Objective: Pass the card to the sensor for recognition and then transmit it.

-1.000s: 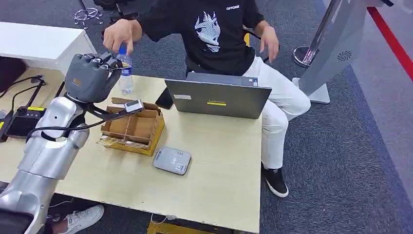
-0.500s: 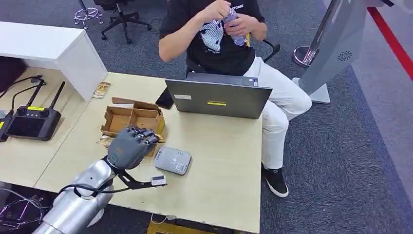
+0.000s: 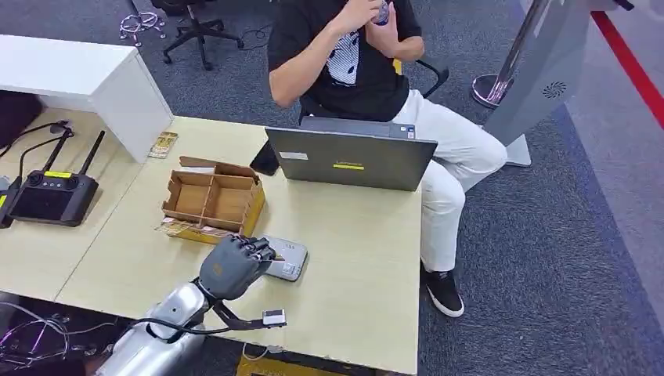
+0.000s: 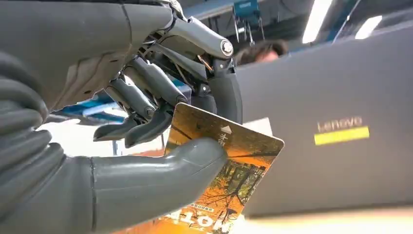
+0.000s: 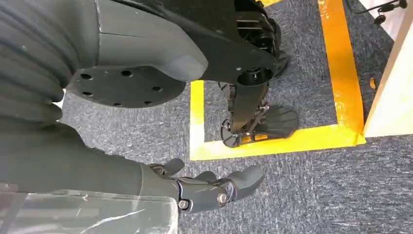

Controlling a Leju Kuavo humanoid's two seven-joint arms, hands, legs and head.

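Since a second ago the left hand has swung from above the box down to the sensor, carrying the card pinched between thumb and fingers. The card hangs just over the sensor's near edge. The box sits at 10 o'clock from it, the laptop at 1. The pinch looks shallow; pressing down could slide the card free. The right hand hangs empty, fingers loosely apart.
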